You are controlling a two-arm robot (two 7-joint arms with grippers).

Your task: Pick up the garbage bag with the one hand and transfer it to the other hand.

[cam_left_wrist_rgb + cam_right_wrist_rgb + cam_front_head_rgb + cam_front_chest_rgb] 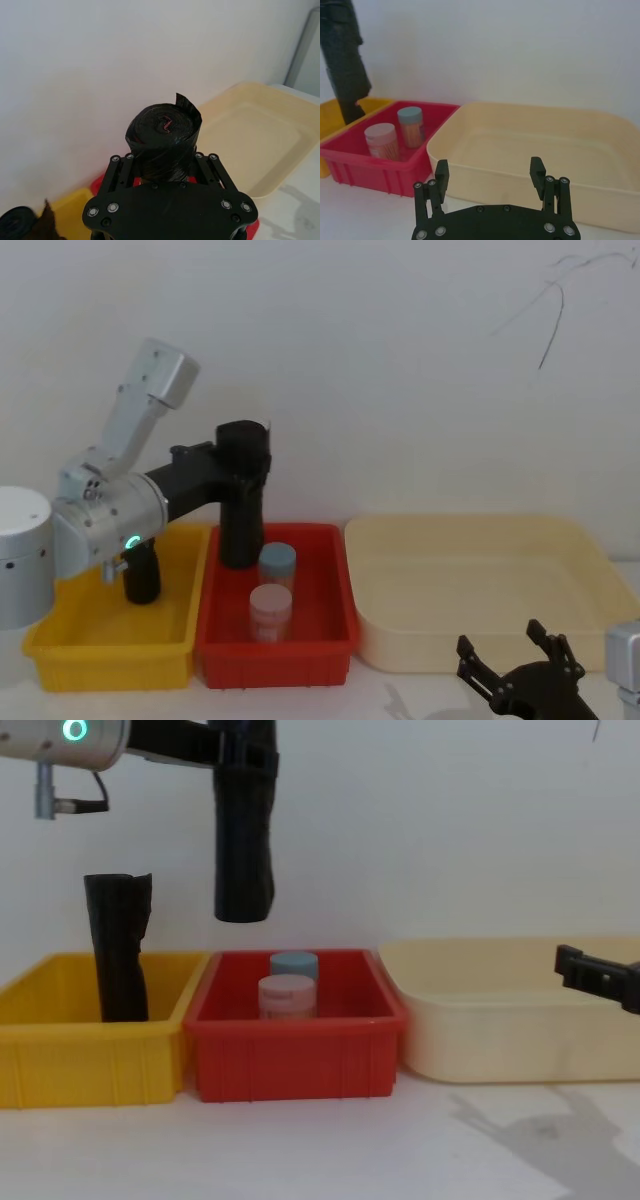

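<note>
I hold the left gripper (164, 159) clamped on the garbage bag (243, 840), upright above the red bin (290, 1065), lifted clear for handover, I judge; the right gripper (489, 167) sits spread wide, near the cream tray (500, 1050).

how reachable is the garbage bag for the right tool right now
Probably yes. The left tool holds the garbage bag upright above the red bin, its lower half hanging free. The right tool is open, low by the cream tray, with open air between; the jars sit below the bag.
</note>
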